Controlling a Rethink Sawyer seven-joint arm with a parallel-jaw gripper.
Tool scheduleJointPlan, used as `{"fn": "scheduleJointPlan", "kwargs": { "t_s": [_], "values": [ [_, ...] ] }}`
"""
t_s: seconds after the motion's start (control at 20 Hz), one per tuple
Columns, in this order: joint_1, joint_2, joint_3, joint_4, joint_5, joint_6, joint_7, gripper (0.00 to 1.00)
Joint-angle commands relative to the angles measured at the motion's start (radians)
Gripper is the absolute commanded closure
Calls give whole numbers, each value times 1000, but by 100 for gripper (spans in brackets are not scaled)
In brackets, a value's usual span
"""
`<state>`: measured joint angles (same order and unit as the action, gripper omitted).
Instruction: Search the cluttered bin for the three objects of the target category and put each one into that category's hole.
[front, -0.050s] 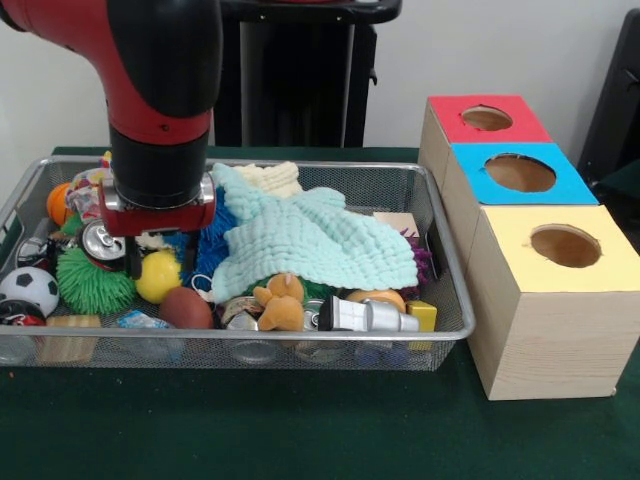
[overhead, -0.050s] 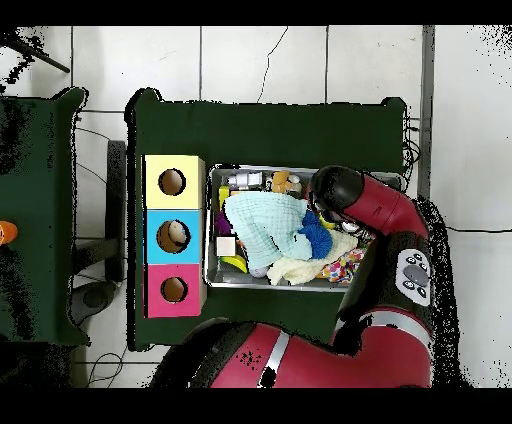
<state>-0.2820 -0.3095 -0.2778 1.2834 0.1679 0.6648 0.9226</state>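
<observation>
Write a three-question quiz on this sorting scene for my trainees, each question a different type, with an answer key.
1. True or false: the mint cloth lies on top of other items in the wire bin.
2. Multiple choice: in the front view, which box stands nearest the camera? A) red box B) blue box C) yellow box
3. Fill in: the green spiky ball sits beside the ___ ball.

Key: 1 true; 2 C; 3 yellow.
</observation>
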Motion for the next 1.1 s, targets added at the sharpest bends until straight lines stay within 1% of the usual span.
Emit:
{"fn": "scheduleJointPlan", "kwargs": {
  "t_s": [0.05, 0.25, 0.55, 0.75, 0.95, 1.1],
  "values": [
    [-23, 31, 152, 25, -62, -82, 65, 0],
    [-27, 36, 154, -1, -77, -55, 43, 0],
    [-17, -9, 157, -16, -126, 0, -3, 0],
    [-32, -39, 198, -9, -168, 24, -72, 0],
    [-60, -49, 251, -45, -216, 57, -156, 0],
    [-81, -45, 291, -79, -255, 63, -200, 0]
  ]
}}
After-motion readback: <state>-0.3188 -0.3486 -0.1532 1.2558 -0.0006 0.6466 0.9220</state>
